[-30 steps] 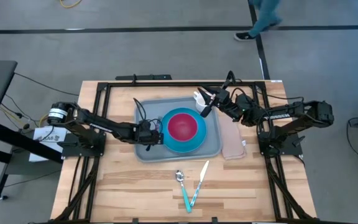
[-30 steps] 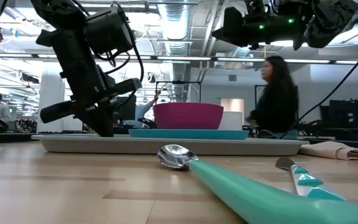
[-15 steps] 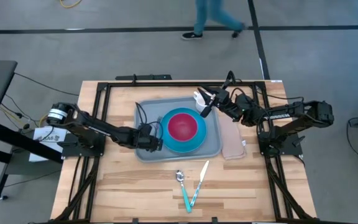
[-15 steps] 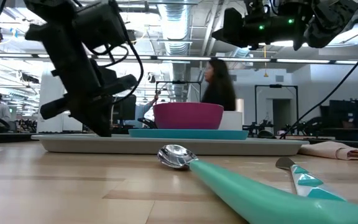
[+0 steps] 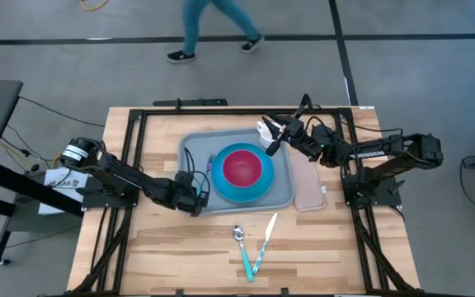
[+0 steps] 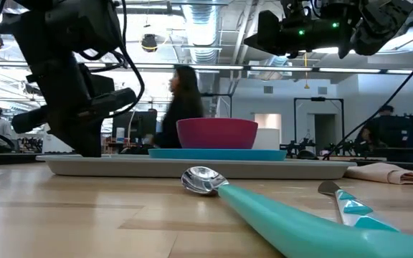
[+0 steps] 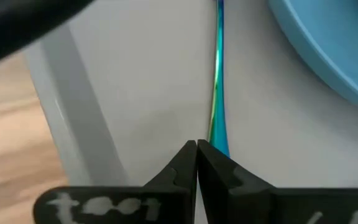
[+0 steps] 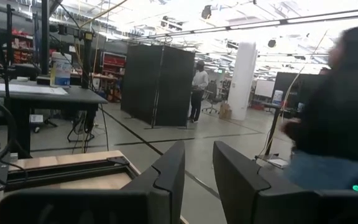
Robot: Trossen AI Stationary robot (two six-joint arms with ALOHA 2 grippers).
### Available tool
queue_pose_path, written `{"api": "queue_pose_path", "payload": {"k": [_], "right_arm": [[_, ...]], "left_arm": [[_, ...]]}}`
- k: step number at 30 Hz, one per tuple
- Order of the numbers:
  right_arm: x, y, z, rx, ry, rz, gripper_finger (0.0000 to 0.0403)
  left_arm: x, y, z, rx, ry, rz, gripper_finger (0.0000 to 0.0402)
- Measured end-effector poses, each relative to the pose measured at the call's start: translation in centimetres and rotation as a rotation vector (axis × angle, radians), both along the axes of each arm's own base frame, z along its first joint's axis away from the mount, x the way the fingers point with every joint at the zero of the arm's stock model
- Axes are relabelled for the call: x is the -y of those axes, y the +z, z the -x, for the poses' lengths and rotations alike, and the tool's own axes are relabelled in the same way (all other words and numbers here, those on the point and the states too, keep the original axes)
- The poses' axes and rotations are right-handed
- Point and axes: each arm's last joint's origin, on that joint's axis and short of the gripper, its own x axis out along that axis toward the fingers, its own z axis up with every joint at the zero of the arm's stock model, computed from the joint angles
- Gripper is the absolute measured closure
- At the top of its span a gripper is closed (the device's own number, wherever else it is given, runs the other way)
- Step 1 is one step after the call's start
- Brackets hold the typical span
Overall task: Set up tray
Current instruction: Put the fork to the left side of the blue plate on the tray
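The grey-blue tray (image 5: 195, 150) lies mid-table and carries a bright-blue plate (image 5: 254, 191) with a magenta bowl (image 5: 242, 167). A white cup (image 5: 265, 129) stands at the tray's far right corner. A thin teal-handled utensil (image 7: 218, 87) lies on the tray left of the plate. My left gripper (image 5: 199, 198) is shut, low over the tray's near left corner, its tips (image 7: 196, 148) at the utensil's near end. My right gripper (image 5: 272, 145) is raised above the tray's far right corner, open (image 8: 199, 168) and empty. My left gripper comes level from the table's left side, its shut fingers (image 7: 180, 163) just above the tray floor. The utensil's near end (image 7: 220, 142) runs behind one fingertip. I cannot tell whether the fingers touch it.
A beige folded napkin (image 5: 308, 190) lies right of the tray. A spoon (image 5: 239, 235) and a knife (image 5: 267, 229) with teal handles lie on the wood near the front edge. A person (image 5: 213, 25) walks on the floor beyond the table.
My left gripper has drawn back along the tray's left part toward the table's near edge, staying low and shut. The person beyond the table has walked toward the left.
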Motion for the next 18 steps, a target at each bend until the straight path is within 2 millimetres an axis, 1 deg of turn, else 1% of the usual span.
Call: {"api": "queue_pose_path", "payload": {"k": [9,15,18], "right_arm": [[0.0,-0.2,0.0,-0.021,0.000,-0.005,0.0324],[0.0,-0.2,0.0,-0.021,0.001,-0.012,0.0324],[0.0,-0.2,0.0,-0.018,0.001,-0.011,0.0324]], "left_arm": [[0.8,-0.3,-0.2,0.034,0.015,0.035,0.0401],[1.1,-1.1,-1.1,0.067,0.013,0.051,0.0402],[1.2,-1.1,-1.4,0.099,-0.001,0.048,0.0402]]}}
